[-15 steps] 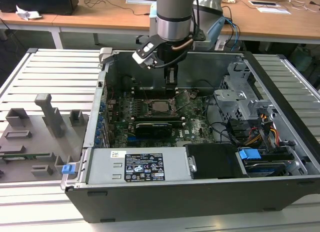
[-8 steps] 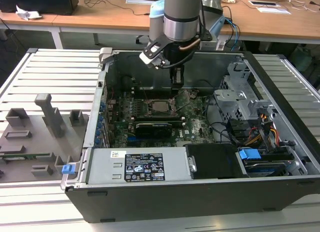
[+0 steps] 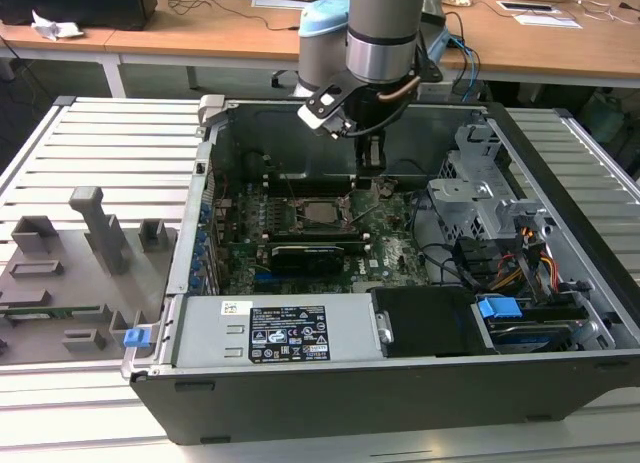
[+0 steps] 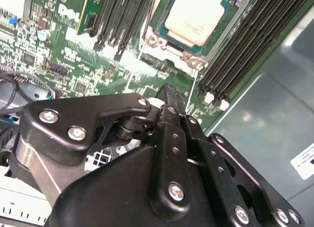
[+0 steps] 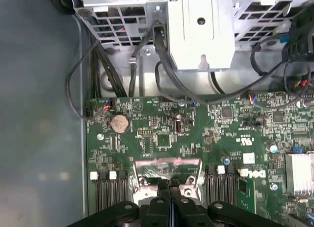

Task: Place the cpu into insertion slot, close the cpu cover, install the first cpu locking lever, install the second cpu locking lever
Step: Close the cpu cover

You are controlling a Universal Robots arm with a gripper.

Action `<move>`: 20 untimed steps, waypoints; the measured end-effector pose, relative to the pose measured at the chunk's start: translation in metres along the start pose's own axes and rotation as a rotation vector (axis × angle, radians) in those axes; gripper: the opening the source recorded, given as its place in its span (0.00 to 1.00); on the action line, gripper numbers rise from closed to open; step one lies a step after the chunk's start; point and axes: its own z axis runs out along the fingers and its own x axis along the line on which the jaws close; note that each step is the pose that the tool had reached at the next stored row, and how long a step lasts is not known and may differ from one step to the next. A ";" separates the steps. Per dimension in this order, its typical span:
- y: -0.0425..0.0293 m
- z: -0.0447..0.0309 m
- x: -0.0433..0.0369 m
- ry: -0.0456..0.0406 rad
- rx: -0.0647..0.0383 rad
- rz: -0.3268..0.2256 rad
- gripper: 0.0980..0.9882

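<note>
One gripper [image 3: 372, 169] hangs low inside the open computer case [image 3: 560, 173]. Its black fingers [image 5: 161, 200] are pressed together on nothing, just above the motherboard [image 3: 395, 248] and just beside the socket on the exterior view's right.

The cpu [image 4: 194, 18] lies flat in the insertion slot [image 3: 298, 213]. The cpu cover [image 4: 192, 60] seems to lie down around it, but I cannot tell whether either lever is latched.

The worry, to my eye, is how near the fingertips are to the board. A push that misses or slips off a thin lever could drive them into the memory slots [image 4: 245, 45] or small components, and a half-caught lever could spring back.

As for writing, there is a black-and-white label [image 3: 288, 333] on the power supply [image 3: 200, 333], white lettering [image 4: 68, 13] on the board and a white sticker [image 4: 305, 161] on the case wall.
</note>
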 end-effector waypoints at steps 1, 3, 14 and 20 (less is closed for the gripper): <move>0.0022 0.0001 0.0001 0.0000 0.000 -0.001 0.01; 0.0058 0.0003 0.0002 0.0002 0.000 -0.004 0.01; 0.0250 0.0014 0.0015 -0.0005 0.000 -0.010 0.01; 0.0321 0.0017 0.0018 -0.0002 0.000 -0.016 0.01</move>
